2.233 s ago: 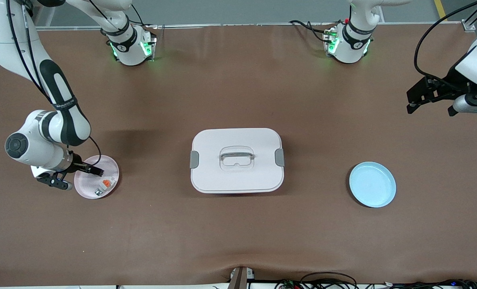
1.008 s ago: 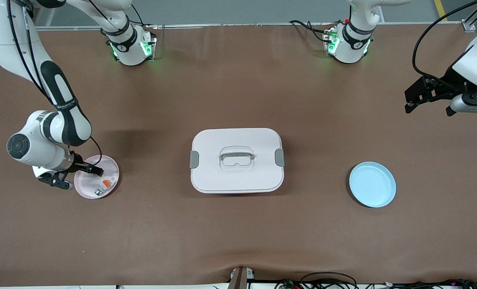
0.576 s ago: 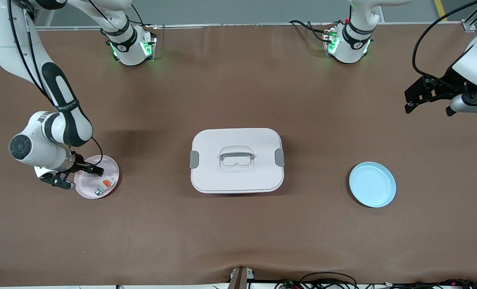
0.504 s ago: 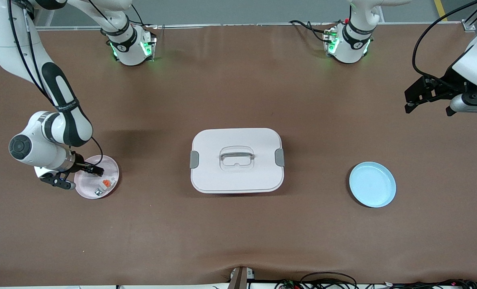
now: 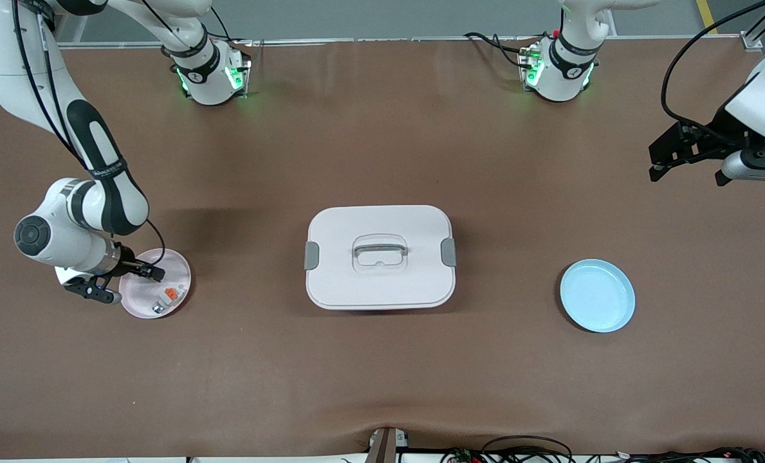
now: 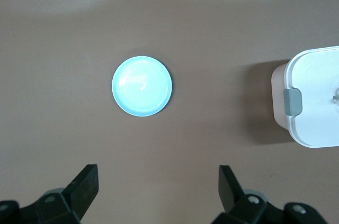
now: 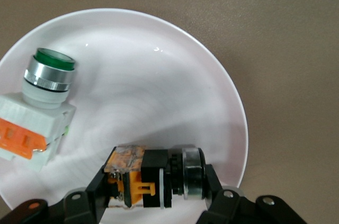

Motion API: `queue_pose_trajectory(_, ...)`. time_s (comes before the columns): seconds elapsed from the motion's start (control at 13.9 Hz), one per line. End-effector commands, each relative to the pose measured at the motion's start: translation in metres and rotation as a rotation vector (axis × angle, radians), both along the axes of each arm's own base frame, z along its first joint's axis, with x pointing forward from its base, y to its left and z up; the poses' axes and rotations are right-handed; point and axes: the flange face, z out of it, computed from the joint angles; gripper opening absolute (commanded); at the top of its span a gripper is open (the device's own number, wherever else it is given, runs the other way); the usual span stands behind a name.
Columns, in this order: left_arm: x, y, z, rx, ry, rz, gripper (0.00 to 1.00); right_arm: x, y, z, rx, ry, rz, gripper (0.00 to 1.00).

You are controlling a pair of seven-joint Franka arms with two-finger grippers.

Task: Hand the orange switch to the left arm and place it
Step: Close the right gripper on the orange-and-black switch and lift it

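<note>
The orange switch (image 7: 153, 177) lies in the pink plate (image 5: 179, 267) at the left of the front view. The right end effector (image 7: 154, 195) has its fingers closed around it. It looks small, light and rigid; the smooth metal collar may slip, so the squarer black-and-orange body seems the better grip. The left end effector (image 6: 158, 188) hangs wide open over the table (image 5: 382, 373) at upper right, waiting well clear of the box (image 5: 379, 256).

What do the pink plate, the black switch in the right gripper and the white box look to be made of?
Pink plate: glossy, likely plastic or melamine; it shows small highlights.
Orange switch, between the right gripper's fingers: black moulded plastic, orange clip, shiny metal-looking collar.
Box: matte white plastic, grey latches.
</note>
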Motion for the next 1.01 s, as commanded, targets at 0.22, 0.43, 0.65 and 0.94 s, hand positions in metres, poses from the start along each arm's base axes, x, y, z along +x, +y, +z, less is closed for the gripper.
queue_pose_trajectory(0.22,-0.004,0.0,0.005,0.006,-0.005,-0.005,1.0,0.002,0.022,0.039,0.148,0.094,-0.098,0.0)
queue_pose_trajectory(0.43,-0.004,0.0,0.005,0.006,-0.005,-0.005,1.0,0.004,0.029,0.075,0.201,0.142,-0.14,0.0)
queue_pose_trajectory(0.65,-0.004,0.001,0.005,0.006,-0.005,-0.005,1.0,0.002,0.06,0.11,0.209,0.176,-0.184,0.0)
queue_pose_trajectory(0.94,-0.004,0.002,0.006,0.006,-0.007,-0.004,1.0,-0.007,0.138,0.169,0.185,0.221,-0.287,0.0)
